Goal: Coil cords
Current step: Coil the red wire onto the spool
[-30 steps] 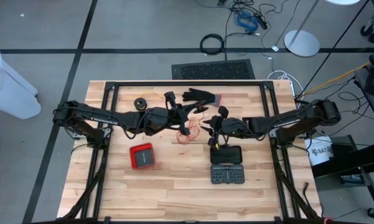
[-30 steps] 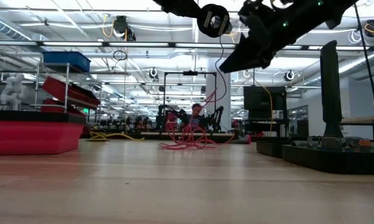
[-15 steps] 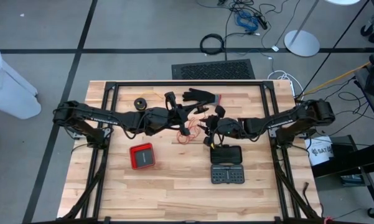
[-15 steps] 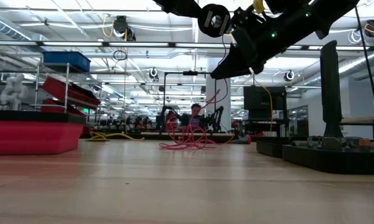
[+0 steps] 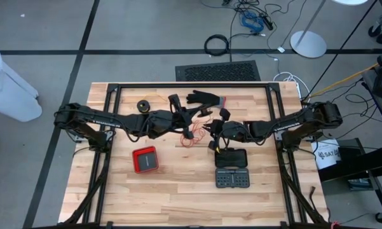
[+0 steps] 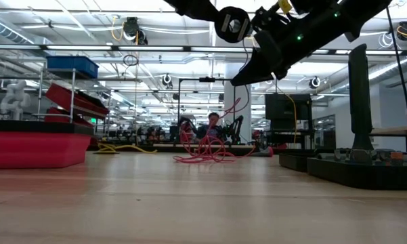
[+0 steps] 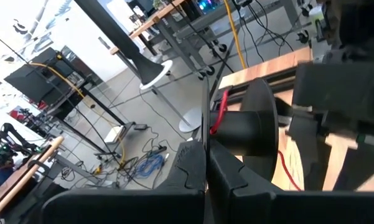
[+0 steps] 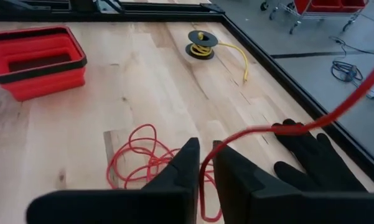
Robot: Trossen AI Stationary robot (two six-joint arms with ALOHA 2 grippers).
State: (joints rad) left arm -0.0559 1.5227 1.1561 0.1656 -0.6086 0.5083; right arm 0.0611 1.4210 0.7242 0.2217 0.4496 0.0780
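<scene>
Red cord [image 8: 150, 163] lies half loose on the bench [image 5: 178, 191] mid-span, one run up between the right hand [image 8: 202, 163] fingers, nipped narrow for tension. Left hand [image 7: 206, 163] is closed on a black spool [image 7: 256, 134], likely the winding core.

High overhead, low table-level; both show red tray [image 5: 145, 159].

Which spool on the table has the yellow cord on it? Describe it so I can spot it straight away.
Start at the table's far edge, left of the black glove. The spool lies flat there, alone on bare wood: a small black disc wound with yellow cord, one tail trailing off. The loose cord by the grippers is red and unspooled.
</scene>
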